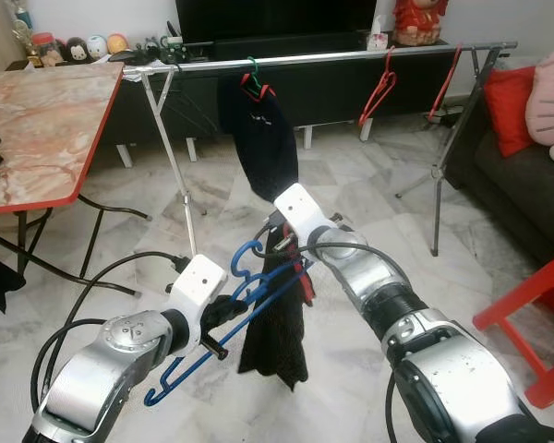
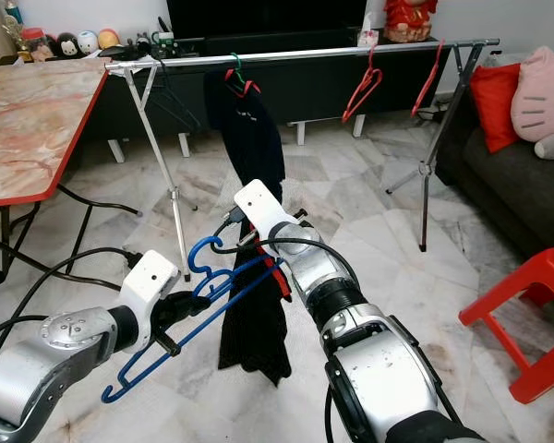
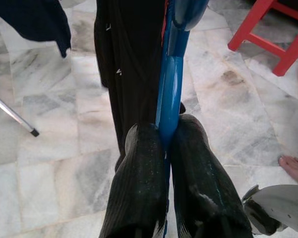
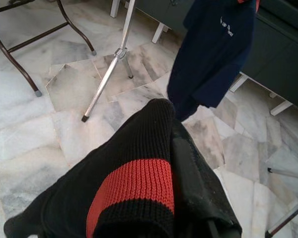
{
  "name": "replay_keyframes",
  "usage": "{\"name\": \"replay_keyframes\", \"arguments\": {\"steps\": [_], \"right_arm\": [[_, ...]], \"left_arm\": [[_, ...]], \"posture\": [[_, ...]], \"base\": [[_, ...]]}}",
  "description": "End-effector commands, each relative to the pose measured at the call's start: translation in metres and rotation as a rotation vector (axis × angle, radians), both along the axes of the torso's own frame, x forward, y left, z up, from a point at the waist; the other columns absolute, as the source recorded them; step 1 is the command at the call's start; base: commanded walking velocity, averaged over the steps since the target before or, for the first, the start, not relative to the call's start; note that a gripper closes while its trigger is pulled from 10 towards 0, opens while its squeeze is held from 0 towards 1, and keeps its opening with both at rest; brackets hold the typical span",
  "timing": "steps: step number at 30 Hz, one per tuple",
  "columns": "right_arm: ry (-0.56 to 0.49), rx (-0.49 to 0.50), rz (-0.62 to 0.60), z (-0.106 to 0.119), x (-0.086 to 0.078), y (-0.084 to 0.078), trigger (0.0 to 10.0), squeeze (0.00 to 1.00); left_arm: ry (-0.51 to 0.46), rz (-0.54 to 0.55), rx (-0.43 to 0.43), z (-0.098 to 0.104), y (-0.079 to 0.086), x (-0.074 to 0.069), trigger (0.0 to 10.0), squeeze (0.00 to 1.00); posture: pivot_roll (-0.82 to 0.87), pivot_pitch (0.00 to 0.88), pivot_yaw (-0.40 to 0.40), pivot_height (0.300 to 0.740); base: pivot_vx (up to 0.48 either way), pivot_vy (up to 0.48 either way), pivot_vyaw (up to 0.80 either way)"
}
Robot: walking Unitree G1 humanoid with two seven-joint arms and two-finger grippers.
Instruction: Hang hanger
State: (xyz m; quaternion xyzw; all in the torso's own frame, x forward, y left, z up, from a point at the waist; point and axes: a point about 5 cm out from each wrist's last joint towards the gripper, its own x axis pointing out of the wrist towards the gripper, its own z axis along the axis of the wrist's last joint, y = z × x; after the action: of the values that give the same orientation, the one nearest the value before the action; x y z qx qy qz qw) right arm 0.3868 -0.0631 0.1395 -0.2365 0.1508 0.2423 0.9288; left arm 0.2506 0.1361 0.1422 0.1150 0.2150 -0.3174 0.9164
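Note:
A blue plastic hanger (image 1: pixel 226 318) slants in front of me, and my left gripper (image 1: pixel 223 325) is shut on its bar; the two black fingers (image 3: pixel 139 188) pinch the blue bar (image 3: pixel 170 94). My right gripper (image 1: pixel 291 251) is shut on a black knit garment with a red stripe (image 4: pixel 134 191), which hangs down from it (image 1: pixel 277 337) beside the hanger. The silver clothes rail (image 1: pixel 351 57) stands beyond, carrying a dark navy shirt (image 1: pixel 258 138) on a green-hooked hanger and two empty red hangers (image 1: pixel 379 90).
A marble-topped folding table (image 1: pixel 37 129) stands at the left. A dark sofa with a red cushion (image 1: pixel 512 106) and a red plastic stool (image 1: pixel 535 318) are at the right. The rack's legs (image 1: pixel 180 185) splay on the marble floor. A person's toes (image 3: pixel 295 168) are near.

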Motion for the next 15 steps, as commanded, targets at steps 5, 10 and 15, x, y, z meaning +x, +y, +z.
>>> {"name": "replay_keyframes", "arguments": {"steps": [5, 10, 15], "right_arm": [[-0.04, 0.016, -0.019, 0.01, 0.004, -0.006, 10.0, 0.0], [-0.032, -0.004, -0.054, 0.004, 0.004, -0.015, 10.0, 0.0], [-0.026, -0.018, -0.08, 0.0, 0.004, -0.023, 10.0, 0.0]], "left_arm": [[-0.004, 0.109, 0.084, 0.002, 0.024, 0.002, 10.0, 0.0], [-0.027, 0.151, 0.112, 0.008, 0.034, -0.001, 10.0, 0.0], [-0.044, 0.193, 0.118, 0.011, 0.04, -0.003, 10.0, 0.0]], "posture": [[-0.06, 0.0, -0.003, 0.74], [-0.05, 0.0, -0.005, 0.74], [-0.05, 0.0, -0.007, 0.74]], "base": [[0.0, 0.0, 0.0], [0.0, 0.0, 0.0], [0.0, 0.0, 0.0]]}}
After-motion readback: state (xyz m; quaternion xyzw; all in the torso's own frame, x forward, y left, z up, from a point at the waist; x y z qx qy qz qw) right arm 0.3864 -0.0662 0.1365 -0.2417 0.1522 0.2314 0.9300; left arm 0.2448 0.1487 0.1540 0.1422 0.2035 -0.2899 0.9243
